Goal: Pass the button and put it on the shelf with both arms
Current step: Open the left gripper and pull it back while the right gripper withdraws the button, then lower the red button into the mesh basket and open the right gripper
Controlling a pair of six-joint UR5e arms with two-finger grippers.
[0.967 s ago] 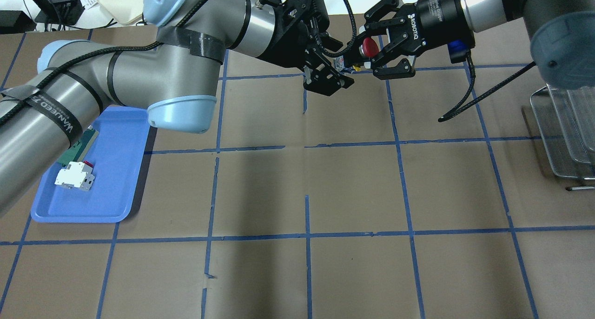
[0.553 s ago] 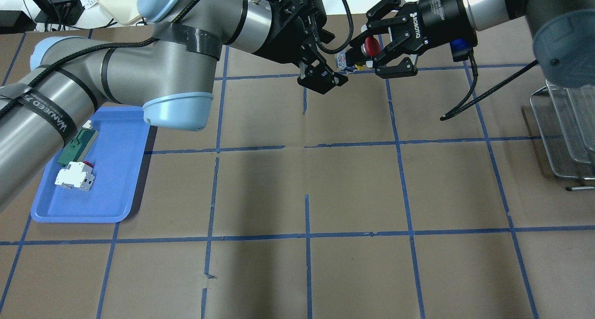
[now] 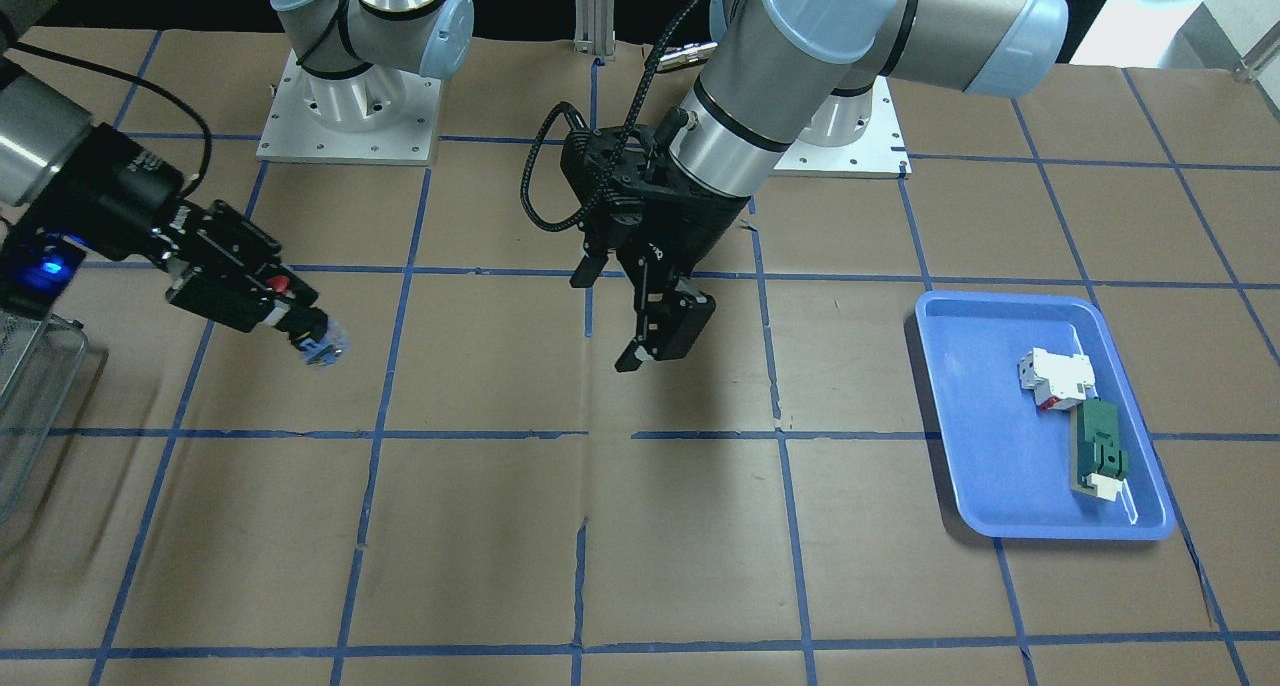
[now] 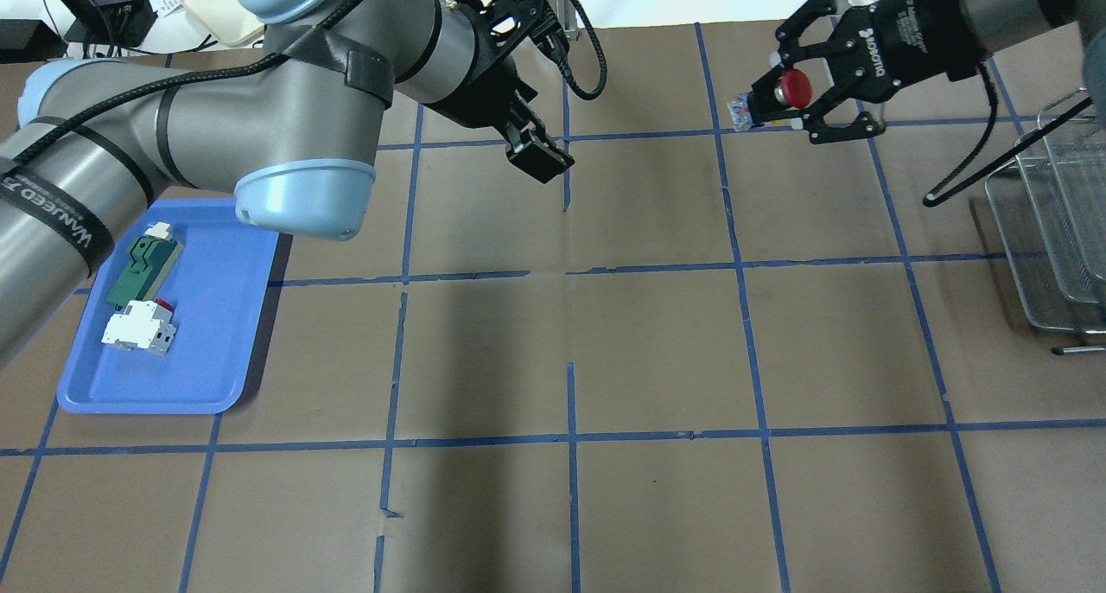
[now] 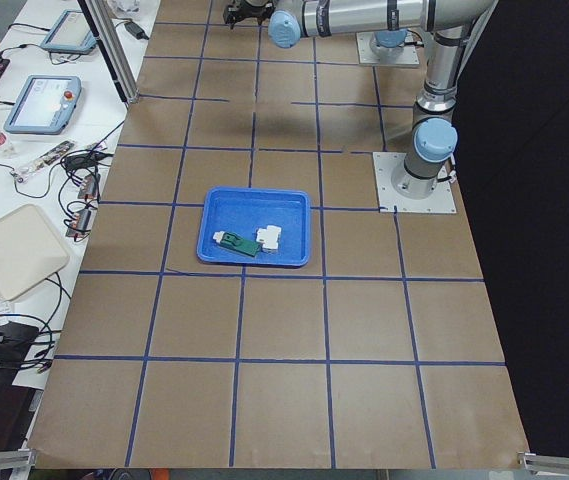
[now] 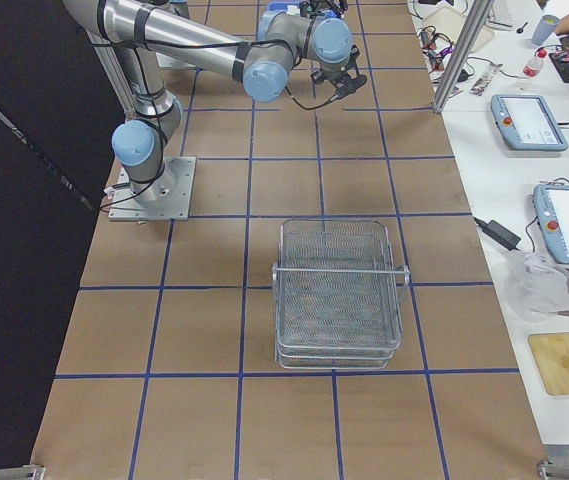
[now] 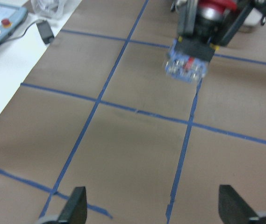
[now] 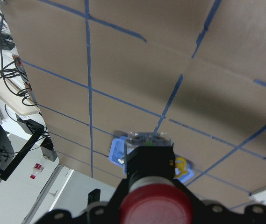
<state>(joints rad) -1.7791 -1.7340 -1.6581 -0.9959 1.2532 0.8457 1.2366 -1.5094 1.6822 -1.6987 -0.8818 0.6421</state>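
The right gripper [image 4: 782,100] was closed around the button [image 4: 793,89], gripping it near the red cap with the clear end block sticking out past the fingertips. It held the button in the air above the right half of the desk, well in from the far edge. The left gripper [image 4: 531,143] hung over the middle of the desk, well apart from it. Its fingers [image 7: 76,205] were spread wide with nothing between them, so the pass looked finished and the carry to the shelf [image 6: 339,290] was the step in hand. The shelf stood by the right edge of the desk, and the blue tray [image 4: 147,403] with its two other parts lay by the left edge. To do this well, the right arm would probably need to lift enough to clear the shelf's wire rim. It should then come down over a tray and let go only once the button was low and nearly resting. A round body could roll on mesh, so a short drop seemed wise. The loose black cable [image 4: 959,178] under the right wrist hung well above the shelf rim but might snag.
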